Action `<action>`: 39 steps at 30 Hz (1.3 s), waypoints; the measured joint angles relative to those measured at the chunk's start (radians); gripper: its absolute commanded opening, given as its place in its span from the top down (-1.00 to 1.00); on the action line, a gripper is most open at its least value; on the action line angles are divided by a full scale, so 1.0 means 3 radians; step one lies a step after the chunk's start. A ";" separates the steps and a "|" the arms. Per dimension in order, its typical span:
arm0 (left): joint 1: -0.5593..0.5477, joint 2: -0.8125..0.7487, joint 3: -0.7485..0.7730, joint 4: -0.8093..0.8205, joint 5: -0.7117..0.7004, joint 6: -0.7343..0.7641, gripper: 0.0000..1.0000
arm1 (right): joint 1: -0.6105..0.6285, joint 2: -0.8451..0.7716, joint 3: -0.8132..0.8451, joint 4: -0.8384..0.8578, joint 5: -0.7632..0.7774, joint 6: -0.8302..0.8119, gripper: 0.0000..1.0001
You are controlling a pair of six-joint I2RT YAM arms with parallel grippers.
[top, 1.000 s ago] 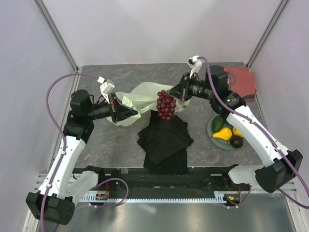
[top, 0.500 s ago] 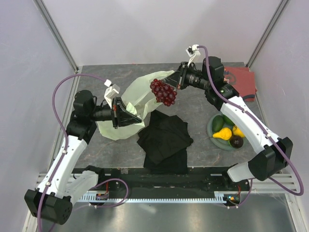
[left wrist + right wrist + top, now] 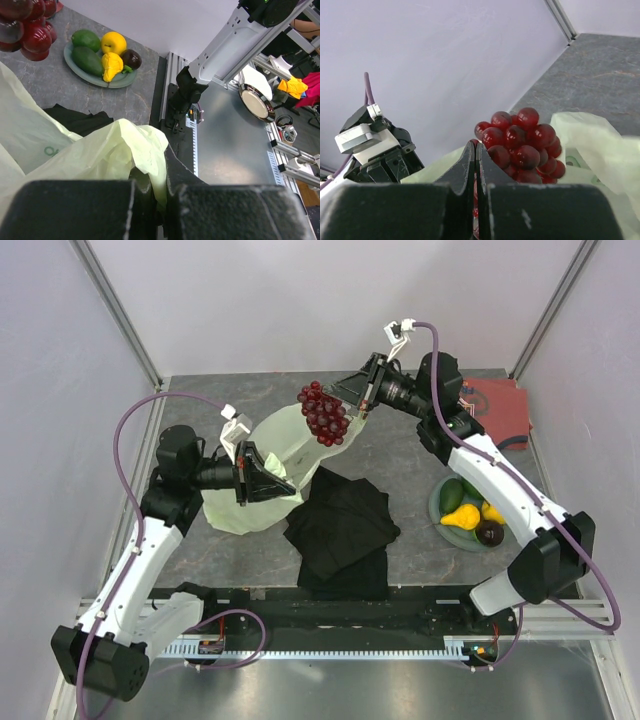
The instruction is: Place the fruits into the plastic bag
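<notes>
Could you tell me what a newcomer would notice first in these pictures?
The dark red grapes, pinched in the right tool, hang in the air over the pale bag at mid-table. The left tool grips the bag's edge, and the other fruits sit on a plate at the right.

Dark red grape bunch [image 3: 324, 415], pale yellow-green bag [image 3: 280, 440], black cloth [image 3: 340, 525], grey-green plate [image 3: 434, 508]
</notes>
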 measured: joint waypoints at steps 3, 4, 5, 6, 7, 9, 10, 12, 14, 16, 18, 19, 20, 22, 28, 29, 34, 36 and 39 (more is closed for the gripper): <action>-0.0014 0.0009 0.0001 0.0003 0.0010 0.0001 0.97 | 0.0045 0.0066 0.0000 0.0083 0.0003 0.0052 1.00; -0.0015 0.0010 0.0000 0.0003 0.0011 0.0001 0.97 | 0.0062 0.0089 0.0000 0.0086 0.0003 0.0060 1.00; -0.0017 0.0010 0.0000 0.0003 0.0006 0.0001 0.97 | 0.0080 0.0109 -0.0004 0.0092 0.0005 0.0062 1.00; -0.0018 0.0009 0.0000 0.0004 -0.0010 0.0001 0.97 | 0.0099 0.0125 -0.0025 0.0103 0.0014 0.0062 1.00; -0.0019 0.0006 0.0000 0.0004 -0.0033 0.0001 0.97 | 0.0117 0.0127 -0.0070 0.0104 0.0020 0.0061 1.00; -0.0020 -0.0010 -0.0001 0.0003 -0.0099 0.0001 0.97 | 0.0146 0.0127 -0.0188 0.0114 0.0041 0.0057 1.00; -0.0020 -0.0024 -0.0003 0.0004 -0.0148 0.0001 0.97 | 0.0156 0.0127 -0.0243 0.0114 0.0043 0.0057 1.00; -0.0019 -0.0053 -0.0008 0.0006 -0.0256 0.0000 0.97 | 0.0178 0.0126 -0.0397 0.0112 0.0058 0.0056 1.00; -0.0013 -0.0071 -0.0010 0.0008 -0.0380 -0.0003 0.97 | 0.0193 0.0125 -0.0524 0.0089 0.0066 0.0055 1.00; 0.0006 -0.0061 -0.0011 0.0009 -0.0483 -0.0010 0.97 | 0.0217 0.0099 -0.0618 0.0057 0.0085 0.0050 1.00; 0.0043 -0.0055 -0.0018 0.0014 -0.0553 -0.0041 0.97 | 0.0242 0.0038 -0.0678 0.0024 0.0102 0.0037 1.00; 0.0067 -0.0055 -0.0029 0.0046 -0.0580 -0.0064 0.97 | 0.0264 -0.0006 -0.0699 0.0003 0.0113 0.0029 1.00; 0.0092 -0.0055 -0.0039 0.0070 -0.0614 -0.0092 0.97 | 0.0291 -0.0051 -0.0716 0.0001 0.0121 0.0025 1.00; 0.0136 -0.0038 -0.0047 0.0102 -0.0657 -0.0141 0.97 | 0.0383 -0.0170 -0.0739 0.0003 0.0128 0.0025 1.00; 0.0210 0.0089 -0.0055 0.0249 -0.0612 -0.0309 0.97 | 0.0661 -0.0352 -0.0746 0.0092 0.0148 0.0024 1.00; 0.0212 0.0099 -0.0055 0.0289 -0.0567 -0.0338 0.97 | 0.0703 -0.0347 -0.0754 0.0111 0.0149 0.0025 1.00; 0.0215 0.0095 -0.0055 0.0458 -0.0364 -0.0397 0.97 | 0.0820 -0.0223 -0.0866 0.0219 0.0163 0.0052 1.00; 0.0215 0.0092 -0.0061 0.0580 -0.0244 -0.0459 0.97 | 0.0857 -0.0139 -0.0885 0.0200 0.0203 0.0047 1.00; 0.0215 0.0047 -0.0121 0.0849 -0.0019 -0.0596 0.97 | 0.0889 -0.0009 -0.0889 0.0130 0.0272 -0.0010 1.00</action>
